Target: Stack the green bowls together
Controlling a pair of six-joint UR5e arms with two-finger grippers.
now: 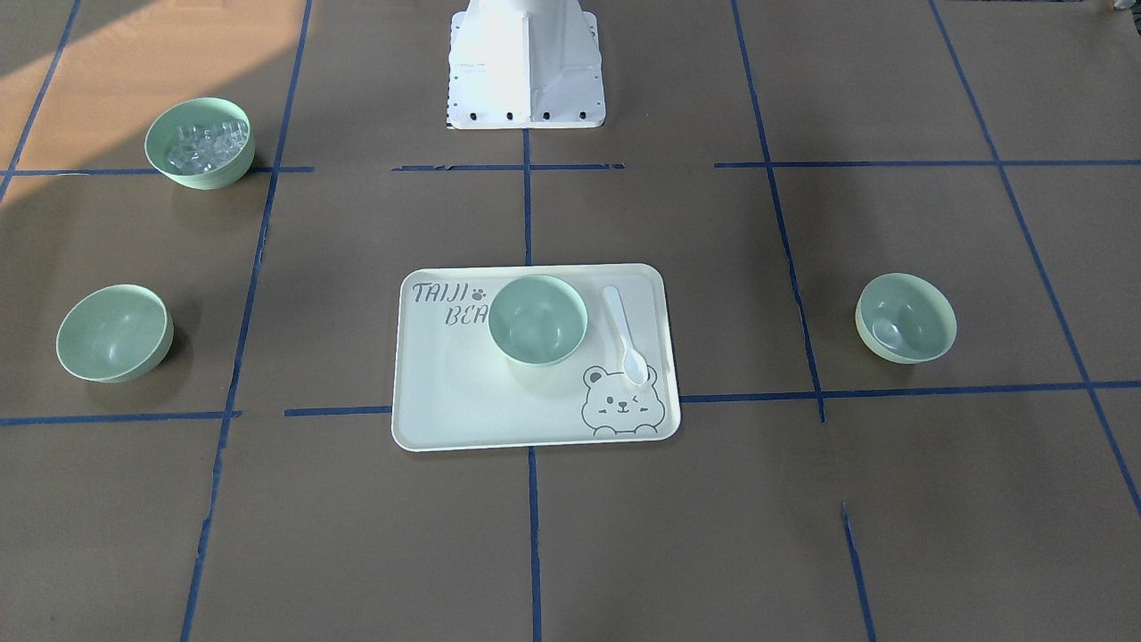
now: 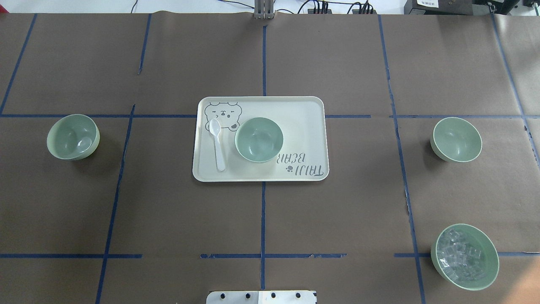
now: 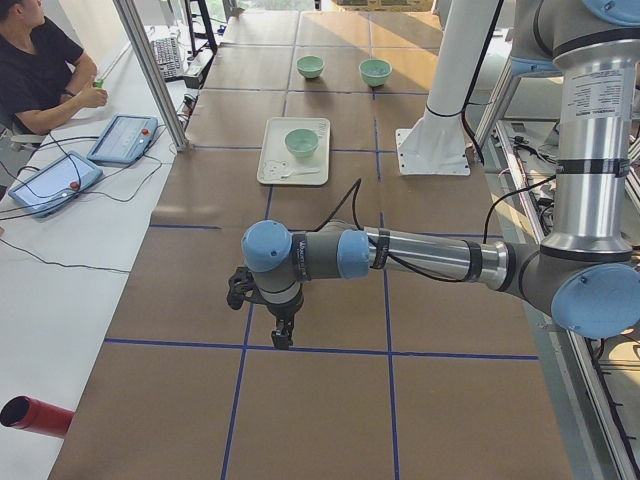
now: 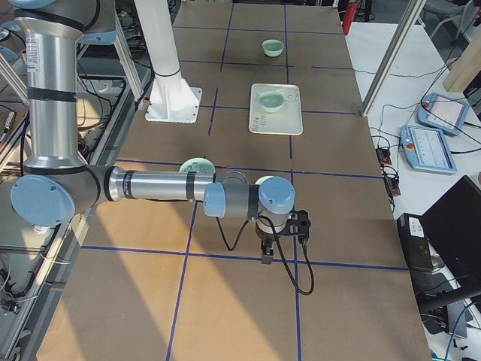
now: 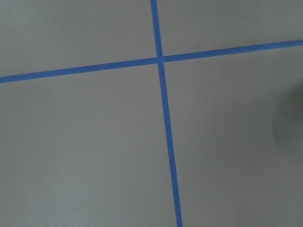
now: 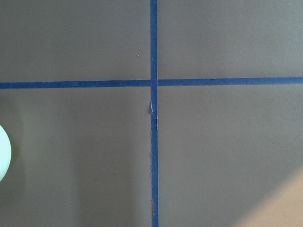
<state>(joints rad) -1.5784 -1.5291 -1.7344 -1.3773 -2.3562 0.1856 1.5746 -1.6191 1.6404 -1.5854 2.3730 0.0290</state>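
Note:
Three plain green bowls stand apart on the brown table. One bowl point(image 2: 258, 139) point(image 1: 537, 318) sits on the bear-print tray point(image 2: 303, 126). One point(image 2: 73, 137) point(image 1: 906, 317) is on the robot's left and shows a pale glint inside. One point(image 2: 456, 139) point(image 1: 114, 332) is on the robot's right. My left gripper point(image 3: 283, 340) hangs high over the table's left end. My right gripper point(image 4: 266, 257) hangs high over the right end, next to the right bowl point(image 4: 264, 180). Both show only in the side views, so I cannot tell whether they are open or shut. The wrist views show only paper, blue tape and the edge of a bowl.
A green bowl with clear cubes point(image 2: 465, 256) point(image 1: 200, 143) stands near the robot on its right. A white spoon point(image 2: 218, 143) lies on the tray beside the bowl. The robot base point(image 1: 526, 71) is at the table's middle edge. An operator point(image 3: 40, 70) sits beyond the table.

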